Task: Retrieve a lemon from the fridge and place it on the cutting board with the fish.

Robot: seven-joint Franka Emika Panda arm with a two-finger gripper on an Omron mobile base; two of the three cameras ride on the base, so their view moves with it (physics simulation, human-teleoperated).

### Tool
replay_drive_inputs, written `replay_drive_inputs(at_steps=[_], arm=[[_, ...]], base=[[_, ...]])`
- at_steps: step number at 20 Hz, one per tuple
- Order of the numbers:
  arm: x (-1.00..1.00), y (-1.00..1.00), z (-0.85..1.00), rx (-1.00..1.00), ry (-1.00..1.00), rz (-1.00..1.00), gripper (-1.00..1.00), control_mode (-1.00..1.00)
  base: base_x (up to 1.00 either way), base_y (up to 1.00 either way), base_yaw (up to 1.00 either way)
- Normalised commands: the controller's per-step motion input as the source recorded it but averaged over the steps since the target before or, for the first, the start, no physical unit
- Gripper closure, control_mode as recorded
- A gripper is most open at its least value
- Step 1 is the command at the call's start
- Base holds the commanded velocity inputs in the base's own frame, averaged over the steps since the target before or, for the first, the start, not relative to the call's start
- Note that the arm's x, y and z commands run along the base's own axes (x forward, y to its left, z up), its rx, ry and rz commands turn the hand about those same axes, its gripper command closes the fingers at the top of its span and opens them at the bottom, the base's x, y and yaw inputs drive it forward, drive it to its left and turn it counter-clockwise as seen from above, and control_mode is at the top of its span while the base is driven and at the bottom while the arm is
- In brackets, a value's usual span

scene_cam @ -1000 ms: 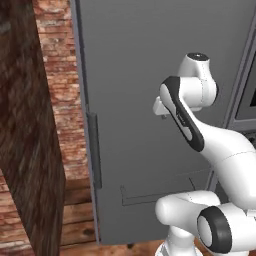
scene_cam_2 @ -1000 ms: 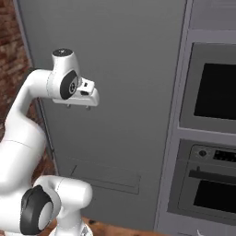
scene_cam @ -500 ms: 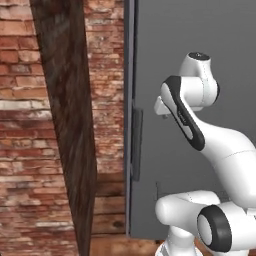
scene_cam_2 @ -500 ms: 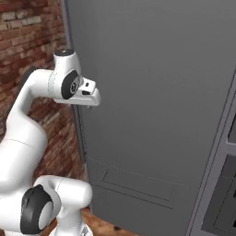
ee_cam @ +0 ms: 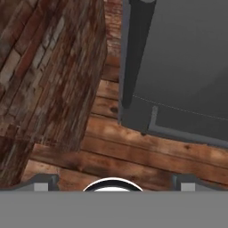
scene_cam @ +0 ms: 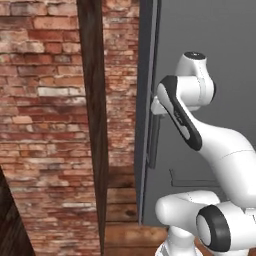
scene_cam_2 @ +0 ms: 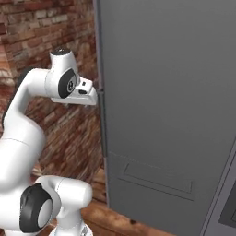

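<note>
Brick wall [scene_cam: 45, 125] and wooden floor [ee_cam: 133, 151] back your scene | fridge [scene_cam_2: 166, 101] shut, its bar handle [scene_cam: 153, 142] beside your arm | dark post [scene_cam: 95, 125] left of it | hand [scene_cam_2: 94, 97] level at door edge, fingers spread, grasping nothing.

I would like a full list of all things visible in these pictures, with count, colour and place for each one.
fridge: one, dark grey, door closed, directly ahead of the arm.
bar handle: one, dark grey, vertical, along the fridge's left edge.
lower drawer front: one, dark grey, at the bottom of the fridge.
brick wall: one, red-brown, left of the fridge.
wooden beam: one, dark brown, upright in front of the wall.
floor: brown wooden planks, below the fridge.
arm: one, white with dark joints.
tool: one, open, holding nothing, beside the handle.
</note>
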Motion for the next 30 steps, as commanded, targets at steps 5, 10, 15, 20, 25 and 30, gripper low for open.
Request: replay_drive_inputs(at_steps=[5,10,15,20,25,30], arm=[[0.0,0.0,0.0,0.0,0.0,0.0,-1.0,1.0],[0.0,0.0,0.0,0.0,0.0,0.0,-1.0,1.0],[0.0,0.0,0.0,0.0,0.0,0.0,-1.0,1.0],[0.0,0.0,0.0,0.0,0.0,0.0,-1.0,1.0],[0.0,0.0,0.0,0.0,0.0,0.0,-1.0,1.0],[0.0,0.0,0.0,0.0,0.0,0.0,-1.0,1.0]], base=[[-0.29,0.22,-0.23],[-0.13,0.23,-0.29],[0.0,0.49,-0.09],[-0.02,0.3,-0.14],[-0.13,0.08,-0.29],[-0.02,0.35,-0.34]])
